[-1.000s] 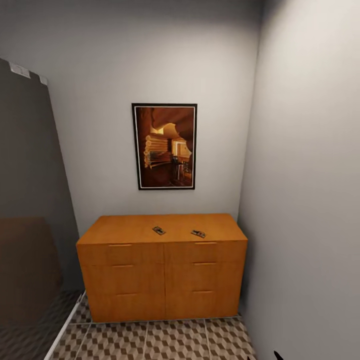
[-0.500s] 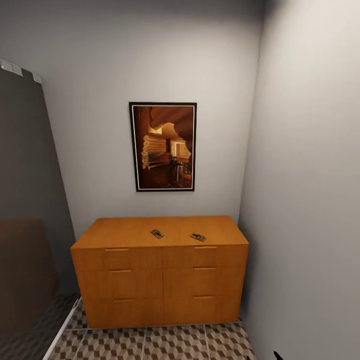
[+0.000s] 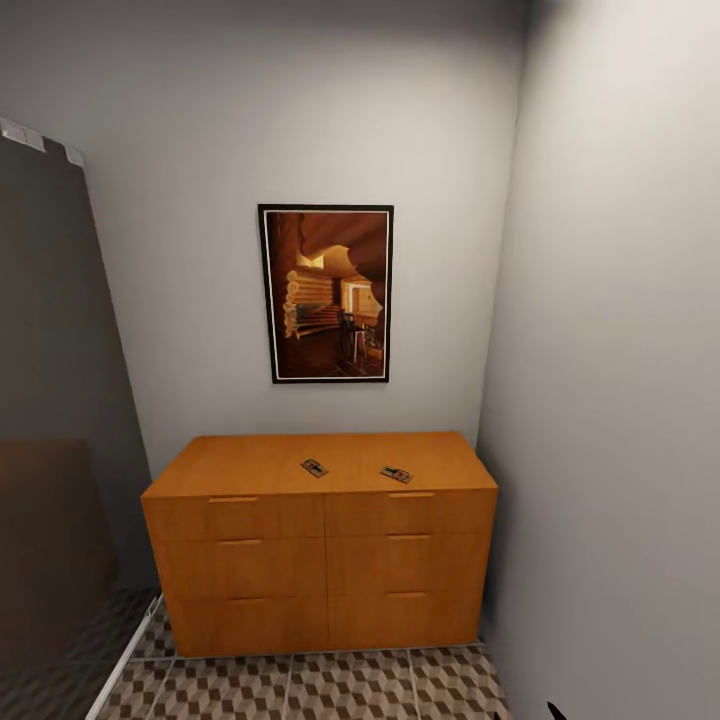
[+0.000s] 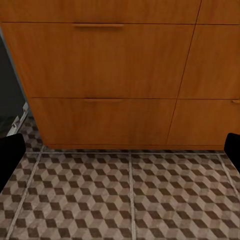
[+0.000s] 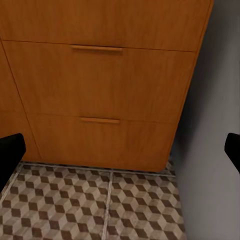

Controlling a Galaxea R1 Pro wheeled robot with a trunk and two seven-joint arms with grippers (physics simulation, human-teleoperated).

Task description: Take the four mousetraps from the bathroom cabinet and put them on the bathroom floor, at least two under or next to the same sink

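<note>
Two mousetraps lie on the flat top of the orange-brown cabinet [image 3: 320, 560]: one [image 3: 314, 467] near the middle and one [image 3: 396, 474] to its right. The cabinet stands against the back wall, some way ahead of me. Brown-and-beige cube tiles of the bathroom floor [image 3: 300, 685] run in front of it. My left gripper [image 4: 120, 155] is open, its black fingertips [image 4: 10, 155] far apart, low over the floor and facing the cabinet's left drawers [image 4: 100, 60]. My right gripper [image 5: 120, 152] is open too, facing the right-hand drawers [image 5: 95, 80] near the cabinet's right corner.
A grey wall [image 3: 610, 400] closes the right side, close to the cabinet's end. A dark panel [image 3: 50, 400] stands on the left with a white strip [image 3: 125, 655] at its foot. A framed picture [image 3: 327, 293] hangs above the cabinet.
The whole head view shifted slightly a second ago, so the camera moved a little nearer to the cabinet; over the last half second nothing has changed. The mousetraps have not moved.
</note>
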